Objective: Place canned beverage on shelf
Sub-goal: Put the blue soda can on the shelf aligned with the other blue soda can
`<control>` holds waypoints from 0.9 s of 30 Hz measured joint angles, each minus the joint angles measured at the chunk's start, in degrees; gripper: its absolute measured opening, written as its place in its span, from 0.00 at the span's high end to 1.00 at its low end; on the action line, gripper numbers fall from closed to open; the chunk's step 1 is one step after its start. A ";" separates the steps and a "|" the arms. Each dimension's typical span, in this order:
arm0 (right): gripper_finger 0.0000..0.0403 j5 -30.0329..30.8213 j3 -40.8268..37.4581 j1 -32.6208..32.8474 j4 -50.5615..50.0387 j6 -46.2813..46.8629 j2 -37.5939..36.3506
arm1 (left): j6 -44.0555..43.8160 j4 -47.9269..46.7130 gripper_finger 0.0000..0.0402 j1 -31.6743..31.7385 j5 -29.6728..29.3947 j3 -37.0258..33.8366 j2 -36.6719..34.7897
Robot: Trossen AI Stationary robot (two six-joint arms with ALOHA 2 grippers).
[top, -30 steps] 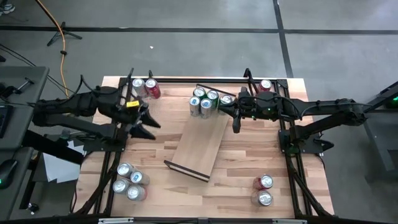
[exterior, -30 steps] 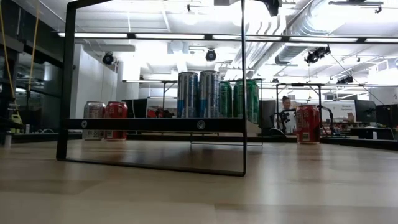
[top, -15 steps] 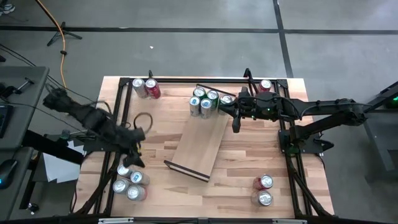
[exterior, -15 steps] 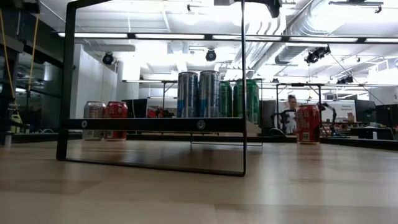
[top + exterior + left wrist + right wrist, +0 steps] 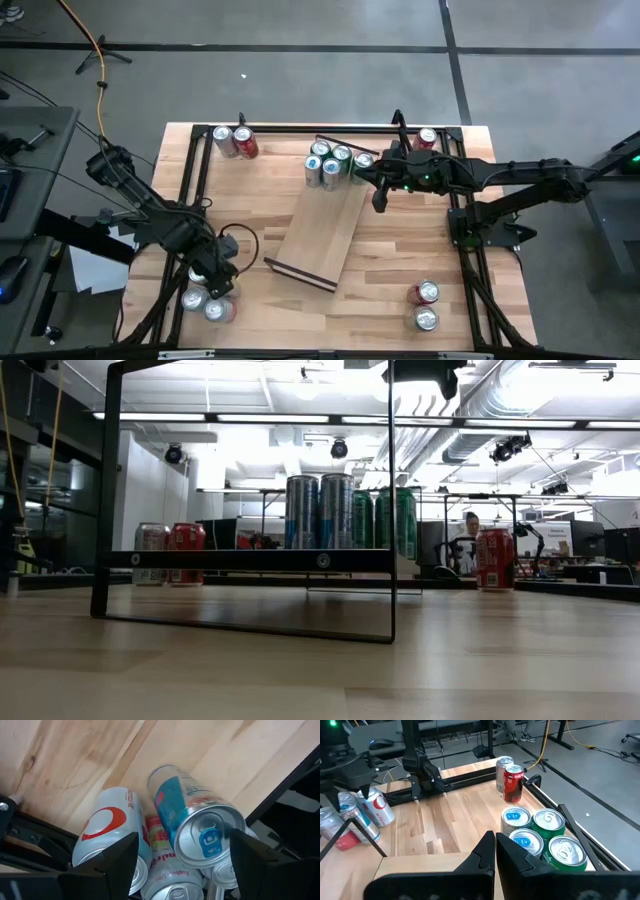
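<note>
The shelf (image 5: 320,232) is a light-wood board with dark end rails, lying slantwise mid-table. Several cans (image 5: 332,162) stand on its far end, two blue-topped and three green (image 5: 540,837). My left gripper (image 5: 212,283) is open above a cluster of cans (image 5: 203,300) at the table's near left corner. In the left wrist view its fingers (image 5: 182,836) stand on either side of a teal can with a blue tab (image 5: 195,815). A white can with a red circle (image 5: 112,827) stands beside it. My right gripper (image 5: 378,200) is shut and empty over the shelf's far end.
A silver and a red can (image 5: 232,140) stand at the far left corner. One red can (image 5: 427,137) stands at the far right, and two cans (image 5: 424,305) stand near the right front. Black frame rails (image 5: 190,180) run along the table's sides.
My left arm has swung from the table's far left toward the near edge and come down over the can cluster at the near left corner. My right gripper has dipped and turned slightly. Nothing else has moved.
</note>
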 joint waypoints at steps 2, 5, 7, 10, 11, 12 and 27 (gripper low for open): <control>1.00 -0.10 0.01 -0.68 -0.08 0.77 0.00 | -0.32 0.08 0.42 0.00 -1.00 0.02 -0.03; 1.00 -0.14 0.01 -1.75 -0.10 2.29 0.00 | -0.37 -0.09 0.42 0.00 -1.64 0.02 -0.22; 1.00 -0.17 0.00 -2.29 -0.11 2.63 0.00 | -0.08 -0.16 0.42 0.00 -2.36 0.02 -0.24; 1.00 -0.30 -0.01 -2.79 -0.11 2.67 0.00 | 0.15 -0.46 0.42 0.01 -3.90 0.02 -0.26; 1.00 -0.30 -0.01 -2.84 -0.11 2.67 0.00 | 0.40 -0.46 0.42 0.10 -4.37 0.03 -0.26; 1.00 -0.30 0.00 -2.84 -0.11 2.67 0.00 | 1.03 -0.46 0.42 0.26 -4.81 0.04 -0.26; 1.00 -0.30 -0.01 -2.84 -0.11 3.11 0.02 | 12.24 -2.02 0.42 5.58 -7.62 0.39 -2.35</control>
